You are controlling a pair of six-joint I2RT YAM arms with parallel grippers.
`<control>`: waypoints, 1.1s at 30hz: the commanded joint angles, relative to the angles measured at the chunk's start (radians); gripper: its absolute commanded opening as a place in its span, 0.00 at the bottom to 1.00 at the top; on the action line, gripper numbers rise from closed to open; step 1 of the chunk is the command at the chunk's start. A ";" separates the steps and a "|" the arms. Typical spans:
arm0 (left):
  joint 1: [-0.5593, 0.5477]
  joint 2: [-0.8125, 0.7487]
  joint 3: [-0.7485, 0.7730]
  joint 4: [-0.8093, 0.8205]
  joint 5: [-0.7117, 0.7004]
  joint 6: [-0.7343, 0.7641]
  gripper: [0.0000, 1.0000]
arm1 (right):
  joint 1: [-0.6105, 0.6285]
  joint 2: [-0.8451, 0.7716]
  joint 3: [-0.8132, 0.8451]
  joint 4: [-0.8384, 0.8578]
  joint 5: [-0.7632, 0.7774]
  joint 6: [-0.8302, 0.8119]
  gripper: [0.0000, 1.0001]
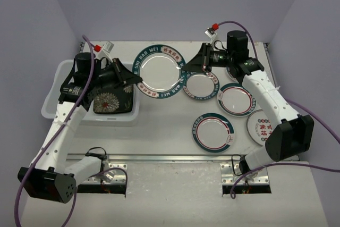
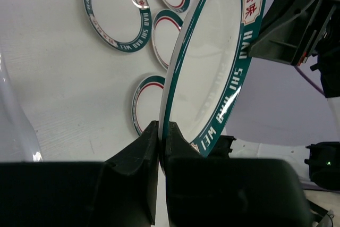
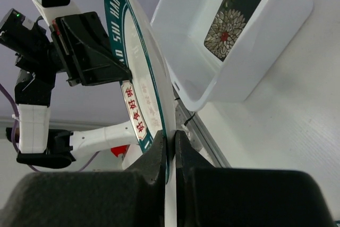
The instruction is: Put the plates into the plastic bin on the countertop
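On the off-white surface [image 1: 159,147], the plastic bin [image 1: 52,111] was set at the left, where the left arm could reach it most easily. Just beside its right wall the large round plate [image 1: 158,71], rimmed in teal with lettering, was held between both arms. It was judged to be lifted off the surface, and two grips were probably used because so wide a plate would droop from one edge. A square black plate [image 1: 112,101] with a white flower was already laid flat in the bin's right part, the rest being hidden by the arm. Five smaller round plates [image 1: 213,132] were spread flat on the right and not yet binned. The left arm's fingers [image 2: 150,144] were clamped on the large plate's left rim, and the right arm's fingers [image 3: 157,150] were pinched on the opposite rim. The plate was thus shown edge-on in both wrist views.
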 commanded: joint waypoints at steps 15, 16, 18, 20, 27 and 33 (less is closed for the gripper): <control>0.062 -0.164 0.058 -0.206 -0.633 -0.244 0.00 | -0.175 -0.154 -0.137 -0.262 0.128 -0.191 0.99; 0.074 -0.182 0.056 -0.240 -0.671 -0.254 0.00 | -0.191 -0.166 -0.147 -0.283 0.145 -0.214 0.99; 0.086 -0.215 0.057 -0.314 -0.762 -0.282 0.00 | -0.214 -0.184 -0.158 -0.321 0.174 -0.250 0.99; 0.086 -0.235 0.062 -0.370 -0.849 -0.289 0.00 | -0.221 -0.193 -0.162 -0.336 0.193 -0.259 0.99; 0.100 -0.178 0.052 -0.446 -0.993 -0.278 0.00 | -0.223 -0.204 -0.204 -0.292 0.164 -0.216 0.99; 0.177 -0.101 -0.079 -0.268 -0.912 -0.271 0.00 | -0.223 -0.193 -0.214 -0.259 0.132 -0.188 0.99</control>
